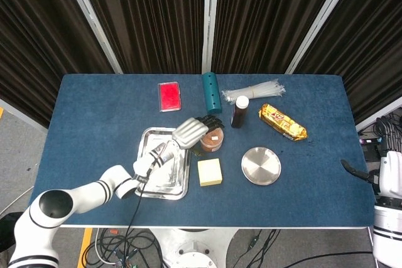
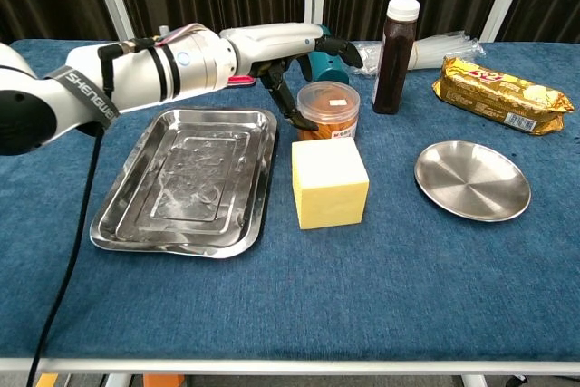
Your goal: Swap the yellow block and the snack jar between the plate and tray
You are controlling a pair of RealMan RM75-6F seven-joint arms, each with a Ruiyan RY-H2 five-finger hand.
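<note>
- The left hand (image 2: 304,65) hangs over the jar (image 2: 328,112), fingers (image 2: 349,50) spread apart and arched above and beside the lid; it appears to hold nothing, though whether a lower fingertip touches the jar's left side cannot be told.
- The jar stands upright on the cloth just beyond the block (image 2: 330,181), between the tray (image 2: 127,210) on its left and the bottle (image 2: 396,43) on its right; it sits on neither tray nor plate (image 2: 472,180).
- The block rests on the cloth directly in front of the jar, right of the tray, also off both dishes; judging by this, the swap is midway, with both items parked on the table to free the dishes.
- The tray, left of the jar, and the plate, to the jar's right and nearer the front edge, both look bare, likely ready to receive the exchanged items.
- Beyond the jar lie a teal cylinder (image 1: 211,93), a red card (image 1: 169,96), a bundle of white ties (image 1: 254,91) and a gold snack pack (image 2: 501,96).
- Only a dark part of the right arm (image 1: 356,172) shows at the table's right edge, well apart from the jar; its hand is open.
</note>
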